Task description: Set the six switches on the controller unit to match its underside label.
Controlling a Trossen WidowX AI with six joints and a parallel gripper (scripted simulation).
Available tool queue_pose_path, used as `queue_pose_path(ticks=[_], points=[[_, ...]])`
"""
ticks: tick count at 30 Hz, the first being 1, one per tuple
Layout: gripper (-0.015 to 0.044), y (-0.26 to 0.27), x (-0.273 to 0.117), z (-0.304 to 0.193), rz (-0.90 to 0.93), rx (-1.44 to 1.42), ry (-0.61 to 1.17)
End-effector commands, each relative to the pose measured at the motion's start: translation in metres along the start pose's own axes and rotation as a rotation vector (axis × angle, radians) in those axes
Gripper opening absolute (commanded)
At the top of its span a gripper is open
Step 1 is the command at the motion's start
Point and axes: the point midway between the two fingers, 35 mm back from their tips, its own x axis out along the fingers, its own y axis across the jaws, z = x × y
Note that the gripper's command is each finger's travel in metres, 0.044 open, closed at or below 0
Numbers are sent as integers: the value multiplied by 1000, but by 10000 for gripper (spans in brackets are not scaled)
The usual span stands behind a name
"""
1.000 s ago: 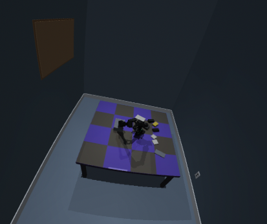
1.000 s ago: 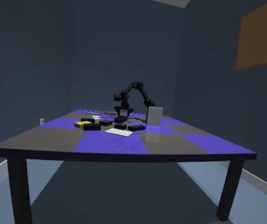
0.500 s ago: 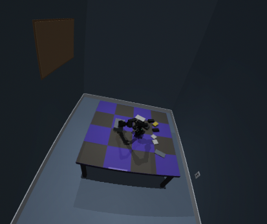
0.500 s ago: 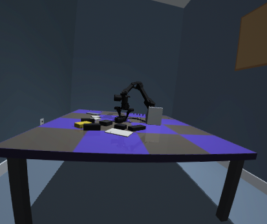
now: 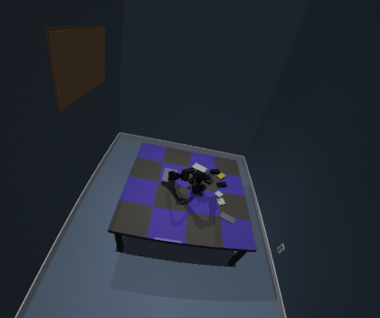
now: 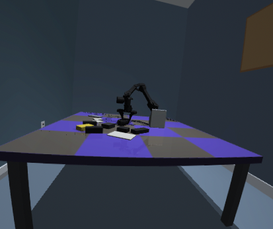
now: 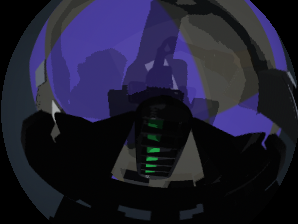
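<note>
Controller unit [image 6: 123,122] [image 7: 164,137] gripped, switches visible

Gripper [image 6: 126,120] [image 7: 164,122] grasps the unit between its fingers, pointing down; green switch ends show in the wrist view.

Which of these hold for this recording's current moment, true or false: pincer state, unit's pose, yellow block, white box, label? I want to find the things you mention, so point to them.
1. The pincer [image 6: 124,121] [image 7: 163,135] is shut on the unit [image 6: 123,122] [image 7: 159,137]. True.
2. The unit's label faces the wrist camera. False: its switches, with green showing, face that camera.
3. The yellow block [image 5: 221,176] [image 6: 84,127] is in the pincer. False: it lies on the bench [image 5: 130,218] [image 6: 116,160].
4. The grey box [image 6: 157,118] stands upright on the bench. True.
5. The bench top is one plain colour. False: it is chequered purple and grey-brown.
</note>
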Motion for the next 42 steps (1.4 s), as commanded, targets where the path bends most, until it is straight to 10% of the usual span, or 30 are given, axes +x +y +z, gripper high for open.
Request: queue_pose_path(ticks=[1,19,36,42], points=[[0,2,0,-7,1,3,9],[0,4,-2,-22,1,3,9],[440,1,-48,-13,0,2,10],[440,1,-50,-13,0,3,11]])
